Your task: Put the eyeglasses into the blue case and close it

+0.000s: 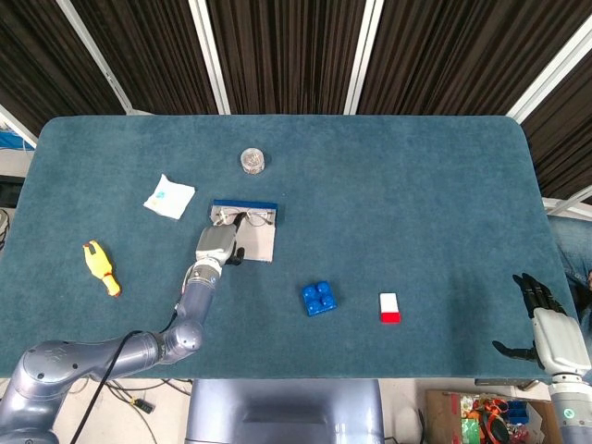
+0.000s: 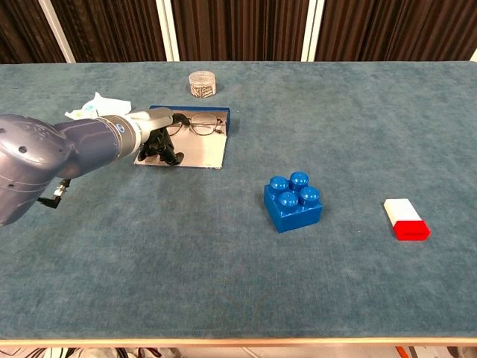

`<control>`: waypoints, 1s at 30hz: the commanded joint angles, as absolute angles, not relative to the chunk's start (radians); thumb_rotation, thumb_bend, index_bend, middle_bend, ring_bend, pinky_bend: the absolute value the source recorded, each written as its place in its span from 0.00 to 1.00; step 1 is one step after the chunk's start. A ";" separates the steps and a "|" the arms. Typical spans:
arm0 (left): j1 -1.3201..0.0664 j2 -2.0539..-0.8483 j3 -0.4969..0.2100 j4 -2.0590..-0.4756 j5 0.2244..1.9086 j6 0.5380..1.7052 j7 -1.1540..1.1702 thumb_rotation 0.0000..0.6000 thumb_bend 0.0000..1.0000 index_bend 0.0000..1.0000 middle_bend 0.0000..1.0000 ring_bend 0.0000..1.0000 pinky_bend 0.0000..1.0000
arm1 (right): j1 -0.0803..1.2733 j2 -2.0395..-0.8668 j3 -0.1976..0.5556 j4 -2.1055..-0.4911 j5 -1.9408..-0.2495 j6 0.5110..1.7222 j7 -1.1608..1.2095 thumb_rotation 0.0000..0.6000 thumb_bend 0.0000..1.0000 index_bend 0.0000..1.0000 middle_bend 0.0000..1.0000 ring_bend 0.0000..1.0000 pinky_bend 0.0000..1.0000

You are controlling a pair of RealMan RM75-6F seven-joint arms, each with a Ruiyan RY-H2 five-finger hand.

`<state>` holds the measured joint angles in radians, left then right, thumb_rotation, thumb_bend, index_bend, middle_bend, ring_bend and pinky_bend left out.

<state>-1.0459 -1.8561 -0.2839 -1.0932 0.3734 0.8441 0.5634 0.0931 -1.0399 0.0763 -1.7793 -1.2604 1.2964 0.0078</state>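
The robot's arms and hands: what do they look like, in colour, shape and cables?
The left arm is rounded, with glossy grey-blue segments and a thin black cable hanging near its elbow. Its left hand has a light silver-grey back and black fingers. The right hand looks the same: pale grey body, black fingers.
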 commanded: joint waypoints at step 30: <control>-1.079 -1.871 -0.327 -1.128 0.378 0.918 0.670 1.00 0.44 0.00 0.74 0.83 0.76 | 0.094 -1.039 0.074 -1.782 -1.265 1.295 0.010 1.00 0.04 0.00 0.00 0.00 0.17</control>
